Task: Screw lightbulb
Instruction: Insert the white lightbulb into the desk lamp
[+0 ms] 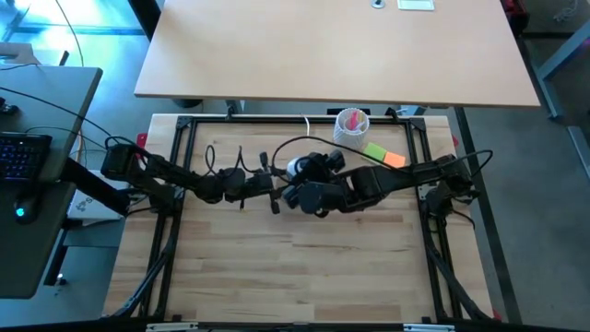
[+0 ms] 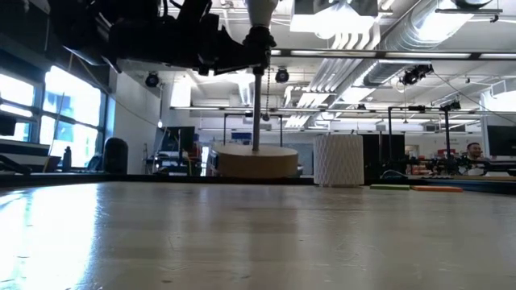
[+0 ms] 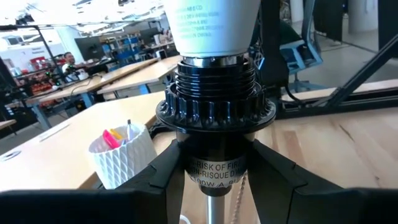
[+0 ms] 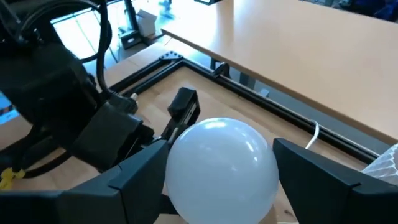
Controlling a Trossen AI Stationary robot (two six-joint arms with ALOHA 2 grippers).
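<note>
**Bulb seated in the socket, both hands at the lamp**

The left hand [image 3: 214, 180] pinches the black lamp socket [image 3: 214, 109] from both sides, its two dark fingers [image 3: 158, 177] pressed against the lower barrel just above the thin metal stem. The socket's ribbed collar sits directly over those fingers.

The right hand [image 4: 217, 171] is at the white lightbulb [image 4: 219, 163], one finger on each side of the globe. Its fingers [image 4: 134, 177] stand wide apart and lie close along the glass; whether they press on it or only flank it cannot be told.

The lightbulb stands upright with its neck down in the top of the socket, so only the white body with printed lettering and a strip of the metal base show above the black collar in the left wrist view. In the high view it appears as a small white spot [image 1: 297, 168] between the two hands, near the middle of the wooden tabletop [image 1: 304, 263] towards its far edge.

In the low view the stem runs down to the round wooden stand [image 2: 256, 161], which hangs just clear of the tabletop. Just beside the stand is a white ribbed cup [image 2: 339, 160] holding pink items, and next to that lie a green block [image 1: 376, 150] and an orange block [image 1: 395, 159], touching each other. A larger pale desk [image 1: 336, 46] stands beyond the tabletop's black frame.
</note>
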